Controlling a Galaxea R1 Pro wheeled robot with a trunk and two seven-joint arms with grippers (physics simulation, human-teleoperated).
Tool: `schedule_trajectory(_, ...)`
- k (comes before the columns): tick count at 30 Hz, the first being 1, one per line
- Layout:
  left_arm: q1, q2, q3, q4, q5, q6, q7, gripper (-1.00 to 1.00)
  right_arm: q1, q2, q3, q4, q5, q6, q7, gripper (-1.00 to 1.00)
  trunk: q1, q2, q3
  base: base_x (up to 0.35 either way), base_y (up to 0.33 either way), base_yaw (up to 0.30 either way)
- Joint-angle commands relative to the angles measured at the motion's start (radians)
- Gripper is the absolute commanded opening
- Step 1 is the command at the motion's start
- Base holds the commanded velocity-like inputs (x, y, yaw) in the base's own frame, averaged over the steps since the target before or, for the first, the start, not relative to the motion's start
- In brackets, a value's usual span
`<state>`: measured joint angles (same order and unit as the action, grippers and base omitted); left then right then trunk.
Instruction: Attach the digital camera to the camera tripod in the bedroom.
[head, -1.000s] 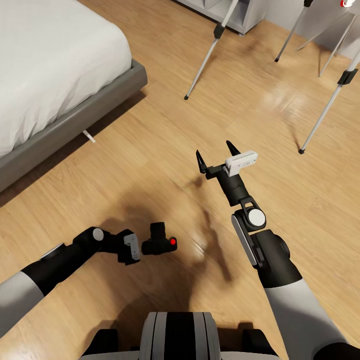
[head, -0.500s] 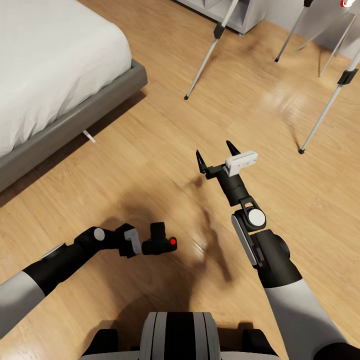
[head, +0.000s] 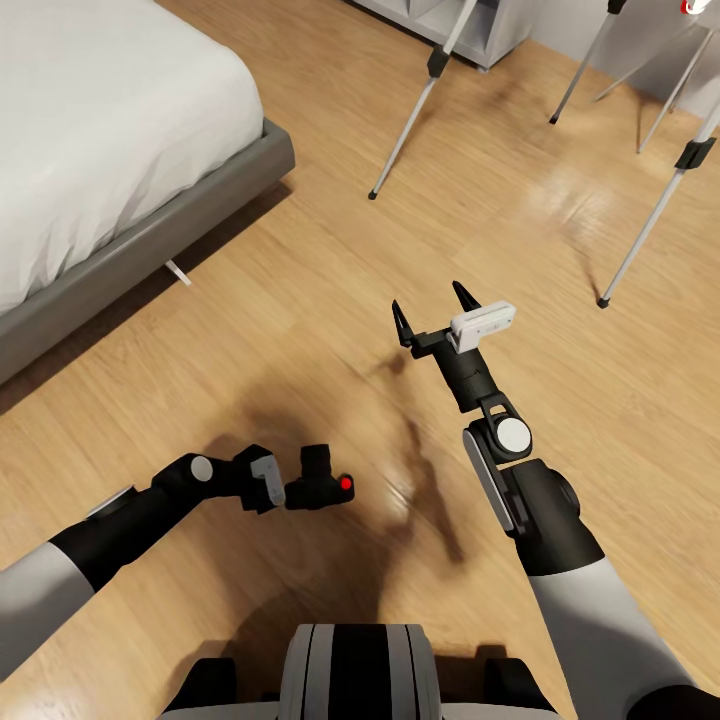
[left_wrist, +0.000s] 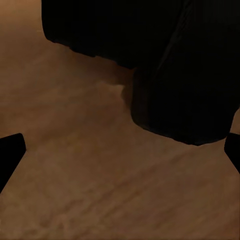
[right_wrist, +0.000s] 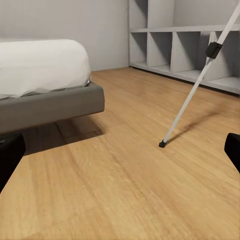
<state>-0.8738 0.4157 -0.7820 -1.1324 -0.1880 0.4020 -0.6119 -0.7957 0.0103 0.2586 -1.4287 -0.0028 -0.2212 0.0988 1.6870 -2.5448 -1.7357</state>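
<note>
Camera: digital camera (head: 318, 482) lies on the wooden floor (head: 300, 300), just at the left end effector (head: 284, 490) fingertips.
Left end effector: spread wide around nothing.
Right end effector (head: 432, 307): wide, empty, raised.
Tripod: camera tripod (head: 420, 95) legs stand beyond it.

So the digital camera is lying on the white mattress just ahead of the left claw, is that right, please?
Not quite: the digital camera lies on the wooden floor, not the mattress, as the head view shows. It is indeed just ahead of the left claw.

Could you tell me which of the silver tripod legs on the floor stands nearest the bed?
The camera tripod leg whose foot lands at the head view's upper middle; the other legs stand farther right.
</note>
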Motion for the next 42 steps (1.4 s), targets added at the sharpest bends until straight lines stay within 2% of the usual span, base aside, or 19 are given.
schedule_trajectory(1,-0.001,0.0,-0.001,-0.002,-0.007,0.003,-0.003,1.0,0.0,0.0,-0.001,0.001,0.0,-0.003,0.004,1.0,0.0,0.0,-0.001,0.0,0.0,0.0)
schedule_trajectory(15,-0.001,-0.001,-0.008,0.0,-0.007,0.006,0.0,1.0,0.0,0.0,-0.001,0.001,-0.001,-0.003,0.004,1.0,0.0,0.0,-0.001,0.0,0.0,0.0)
schedule_trajectory(22,-0.001,0.0,-0.056,0.001,-0.007,0.006,0.0,1.0,0.0,0.0,-0.001,0.001,-0.001,-0.003,0.004,1.0,0.0,0.0,-0.001,0.0,0.0,0.0)
schedule_trajectory(42,-0.001,0.002,-0.099,0.005,-0.007,0.006,0.0,1.0,0.0,0.0,-0.001,0.001,-0.001,-0.002,0.004,1.0,0.0,0.0,-0.001,0.0,0.0,0.0)
